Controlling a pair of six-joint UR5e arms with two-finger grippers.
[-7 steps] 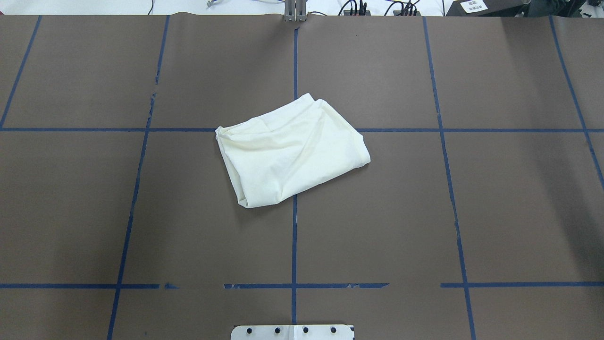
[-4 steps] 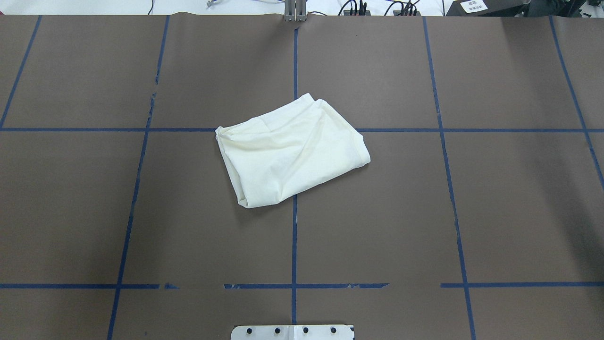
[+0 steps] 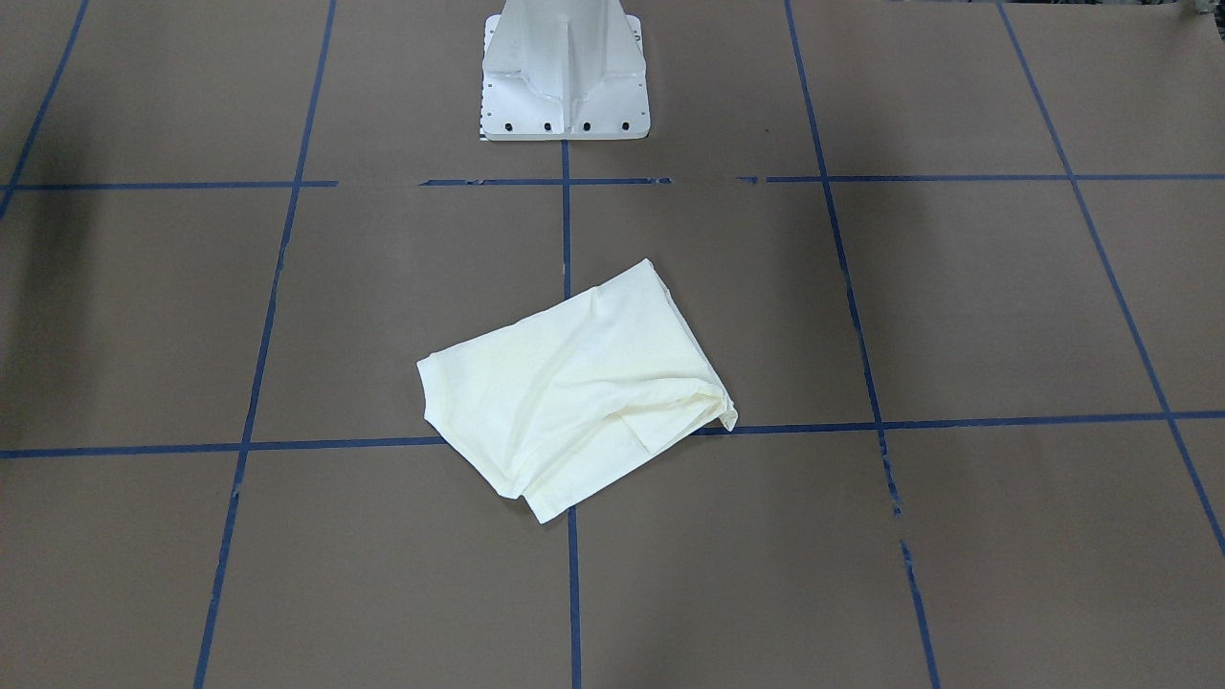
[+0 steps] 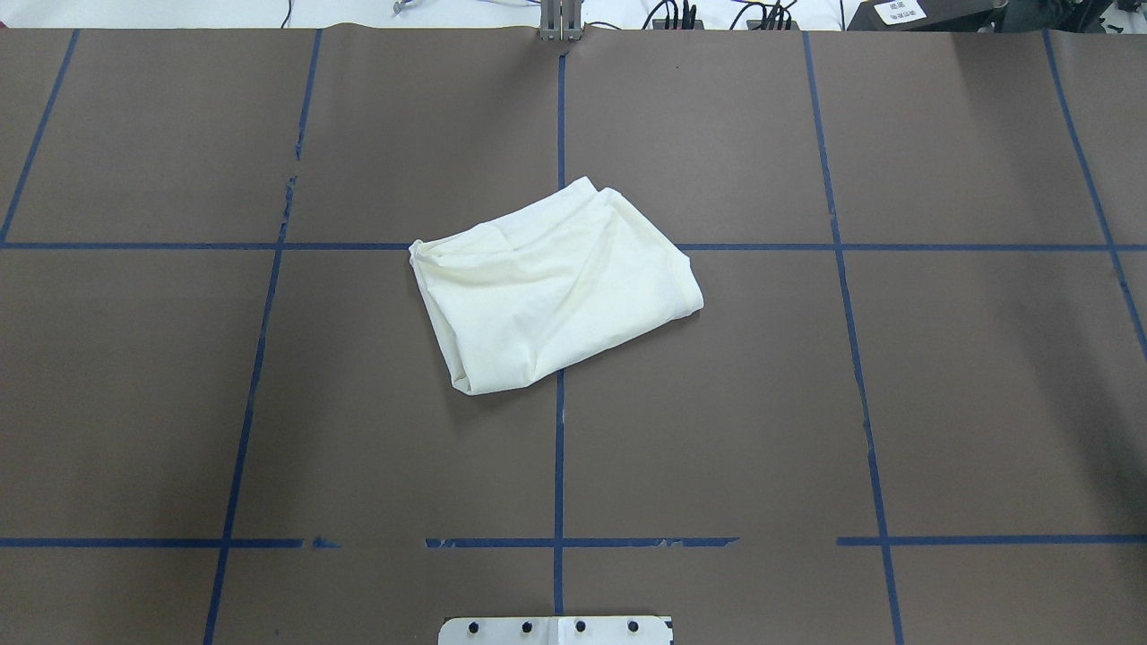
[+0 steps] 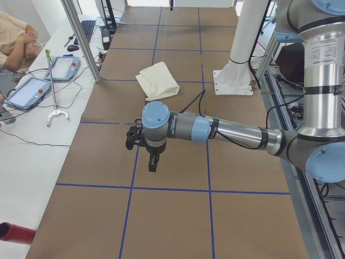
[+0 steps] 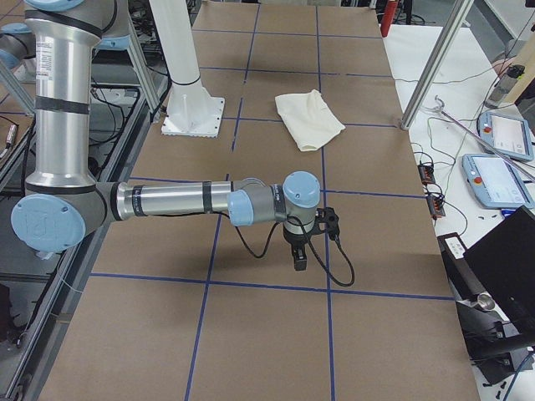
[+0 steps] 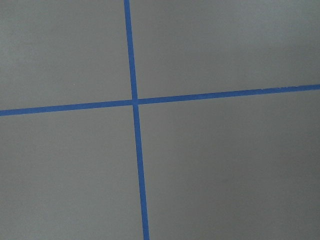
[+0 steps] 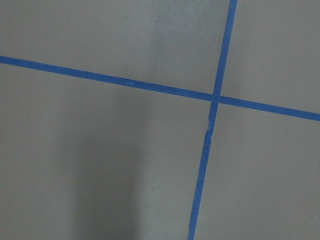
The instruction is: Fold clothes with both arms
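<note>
Nothing has shifted over the last second: the shirt [image 4: 556, 287] lies in the same rumpled, folded-over bundle on the table [image 4: 896, 403], and neither arm shows in the overhead view. The left claw [image 5: 152, 162] hangs well above bare table, pointing down, with the shirt well apart from it, farther along toward the table's middle. The right claw [image 6: 299, 257] hangs the same way at the opposite end, the shirt well beyond it too. Only the side views show the claws, so whether their fingers are spread or pressed together cannot be told. Each wrist camera sees just brown surface and crossing tape [image 7: 134, 102].

The cloth looks light, soft and limp. It will likely sag and drag rather than keep its shape, and the stacked layers may slide apart. The best holds are probably the two ends of the hem [image 4: 690, 285], one per claw, pinching through every layer.
</note>
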